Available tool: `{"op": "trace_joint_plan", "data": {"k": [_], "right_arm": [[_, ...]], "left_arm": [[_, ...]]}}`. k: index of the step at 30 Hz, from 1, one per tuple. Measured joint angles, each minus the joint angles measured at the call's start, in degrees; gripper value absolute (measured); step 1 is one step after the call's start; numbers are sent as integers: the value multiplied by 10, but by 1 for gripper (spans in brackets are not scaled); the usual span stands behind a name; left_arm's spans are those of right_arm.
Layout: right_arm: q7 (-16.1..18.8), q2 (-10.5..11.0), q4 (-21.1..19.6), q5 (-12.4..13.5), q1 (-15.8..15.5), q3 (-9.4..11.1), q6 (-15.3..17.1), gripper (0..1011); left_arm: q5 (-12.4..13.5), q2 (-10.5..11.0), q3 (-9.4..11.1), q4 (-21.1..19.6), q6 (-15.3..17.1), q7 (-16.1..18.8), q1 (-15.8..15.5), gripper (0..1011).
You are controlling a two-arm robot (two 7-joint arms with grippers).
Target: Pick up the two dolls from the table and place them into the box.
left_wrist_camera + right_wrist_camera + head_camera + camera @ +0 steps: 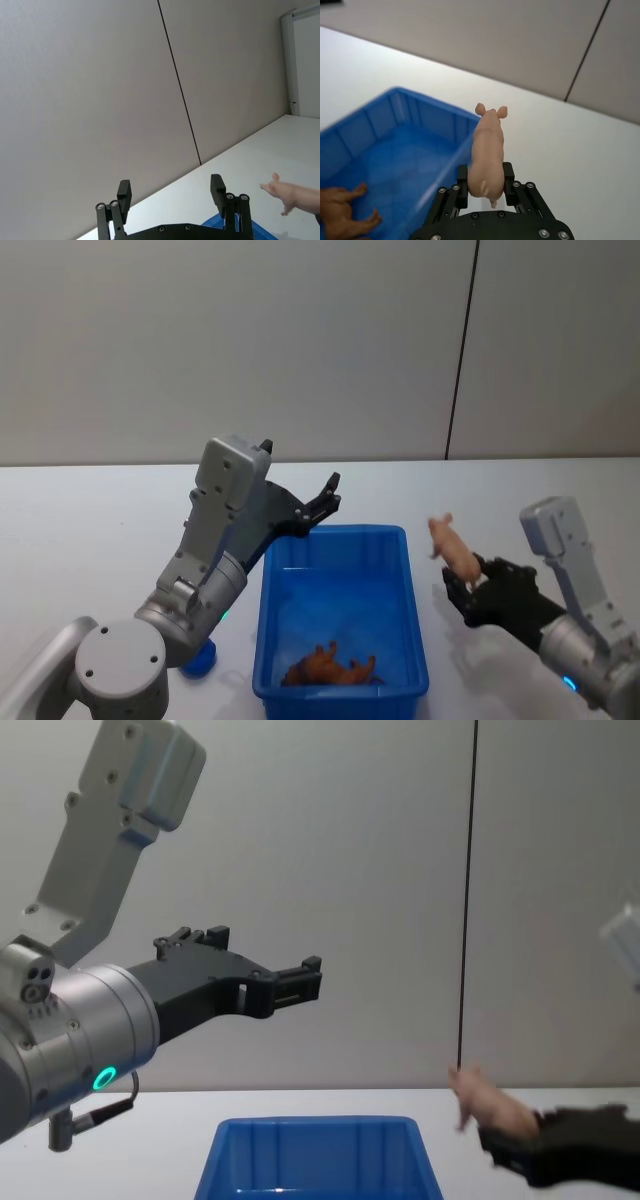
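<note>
Pink pig doll (452, 545) is clamped in the right gripper (468, 580) at lower right of the head view, just beside the blue box (335, 532), where a brown doll (330, 668) lies. The left gripper (332, 492) hangs spread apart above. Next, likely: swing frame-left over the box, then release.

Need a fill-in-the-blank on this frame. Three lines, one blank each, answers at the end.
1. The right gripper is shut on a ____ pig doll.
2. The brown doll lies ____ the box.
3. The left gripper, raised near the box's far rim, holds nothing and its fingers are ____.
Missing words: pink; inside; open.
</note>
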Motion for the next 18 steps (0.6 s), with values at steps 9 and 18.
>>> {"op": "trace_joint_plan", "data": {"k": [9,18], "right_arm": [[41,-14,-23,3,21,-8,-3,382],[77,-40,-15,-14,44,-29,18,382]], "left_arm": [[0,0,0,0,0,0,0,1001],[0,0,0,0,0,0,0,1001]]}}
